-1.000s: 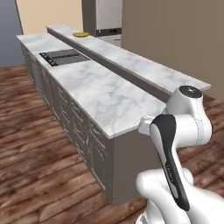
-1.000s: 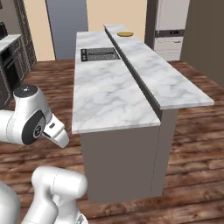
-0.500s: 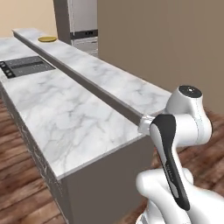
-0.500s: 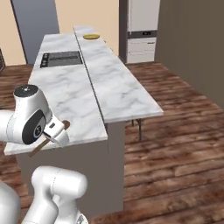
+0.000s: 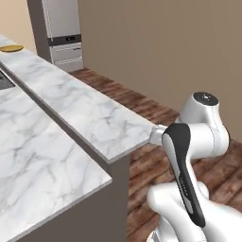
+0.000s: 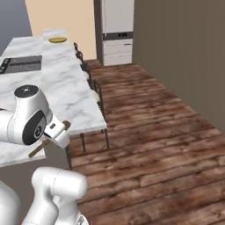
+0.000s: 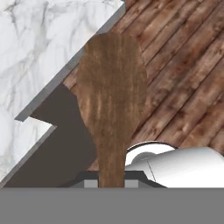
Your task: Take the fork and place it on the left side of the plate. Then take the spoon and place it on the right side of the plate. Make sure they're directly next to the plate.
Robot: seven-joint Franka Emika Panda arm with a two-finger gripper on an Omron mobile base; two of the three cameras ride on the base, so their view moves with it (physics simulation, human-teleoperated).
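You are looking at a glossy white arm point(image 5: 198, 142) built of rounded, bulbous segments, standing beside the marble counter point(image 5: 71, 113). 1 dark grey band runs lengthwise down its link, on the side toward the counter. 1 dark round cap point(image 5: 205, 98) tops the joint nearest the counter's corner, and 1 dark disc point(image 6: 34, 127) marks that joint's side.

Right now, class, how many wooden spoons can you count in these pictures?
1: the wooden spoon is held in the gripper, above the floor beside the marble counter. Others may be hidden.
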